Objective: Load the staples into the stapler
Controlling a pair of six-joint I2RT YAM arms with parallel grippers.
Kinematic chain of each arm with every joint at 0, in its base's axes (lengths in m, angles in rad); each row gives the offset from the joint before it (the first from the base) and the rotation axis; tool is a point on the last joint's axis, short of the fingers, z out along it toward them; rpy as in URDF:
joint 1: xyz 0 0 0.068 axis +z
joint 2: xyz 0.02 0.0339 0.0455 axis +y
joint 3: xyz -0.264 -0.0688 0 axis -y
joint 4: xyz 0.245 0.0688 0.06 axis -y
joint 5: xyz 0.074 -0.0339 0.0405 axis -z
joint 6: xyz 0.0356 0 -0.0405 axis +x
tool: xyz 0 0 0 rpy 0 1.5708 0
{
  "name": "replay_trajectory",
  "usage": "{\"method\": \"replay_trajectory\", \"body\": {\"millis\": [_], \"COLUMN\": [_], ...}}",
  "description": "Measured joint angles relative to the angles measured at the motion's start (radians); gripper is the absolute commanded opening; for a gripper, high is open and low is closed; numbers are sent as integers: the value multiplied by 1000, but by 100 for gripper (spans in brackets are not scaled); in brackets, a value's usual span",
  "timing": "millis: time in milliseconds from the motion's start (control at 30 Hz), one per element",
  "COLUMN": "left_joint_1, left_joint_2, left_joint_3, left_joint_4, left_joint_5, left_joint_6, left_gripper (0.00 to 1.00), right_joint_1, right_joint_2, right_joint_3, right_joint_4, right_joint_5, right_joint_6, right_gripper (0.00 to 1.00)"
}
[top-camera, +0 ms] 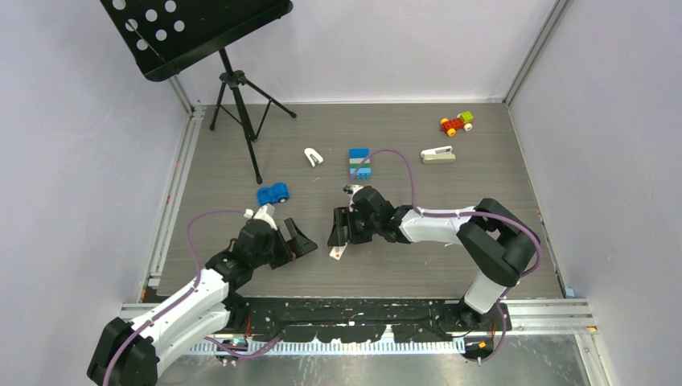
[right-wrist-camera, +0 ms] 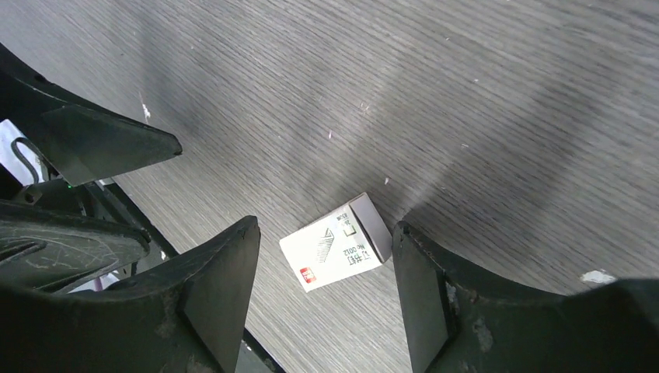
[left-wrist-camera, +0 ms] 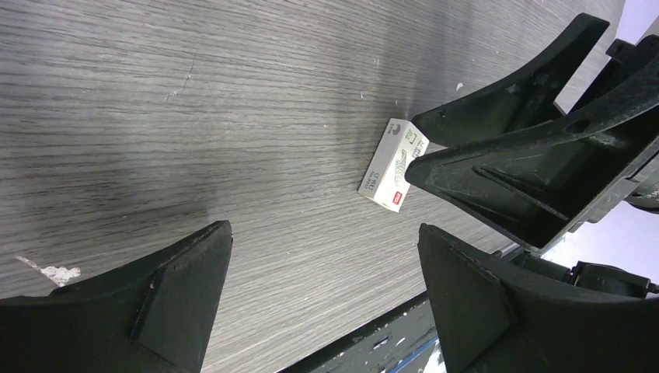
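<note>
1. Find the staple box close to the near edge of the desk, about midway along it. It is small and white with a red mark, and it lies flat. In the right wrist view, the end of the box that points away from the near edge shows a grey face. You cannot see a loose strip of staples in any view.

2. Check the right claw. Its fingers are spread and point down at the desk. The right wrist view shows the box lying between the two fingers with a gap on the left side only. The right finger touches it.

3. Check the left claw. It is spread wide with nothing between its fingers. It sits just left of the right claw, near the desk surface. In the left wrist view the box lies ahead of it, partly under the right claw.

4. Find the stapler well apart from both claws, toward the far right corner. It lies flat on the desk.

5. Note the other items:
   - a blue toy car left of centre
   - a white clip and a block stack toward the far edge
   - a small brick car at the far right corner
   - a music stand at the far left corner
</note>
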Motion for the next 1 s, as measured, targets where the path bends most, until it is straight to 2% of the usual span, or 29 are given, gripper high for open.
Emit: {"method": "replay_trajectory", "body": {"millis": [533, 800, 1000], "left_joint_1": [-1, -24, -32], "left_joint_2": [58, 113, 153], "left_joint_3": [5, 28, 33], "left_joint_4": [13, 48, 71], "left_joint_5": [10, 39, 44], "left_joint_6": [81, 129, 107], "left_gripper": [92, 93, 92], "right_joint_1": [-2, -2, -3], "right_joint_2": [-8, -22, -76], "right_joint_3": [-63, -104, -138], "right_joint_4": [87, 137, 119], "right_joint_5": [-51, -59, -22], "right_joint_6": [58, 88, 95], "right_gripper": [60, 61, 63]}}
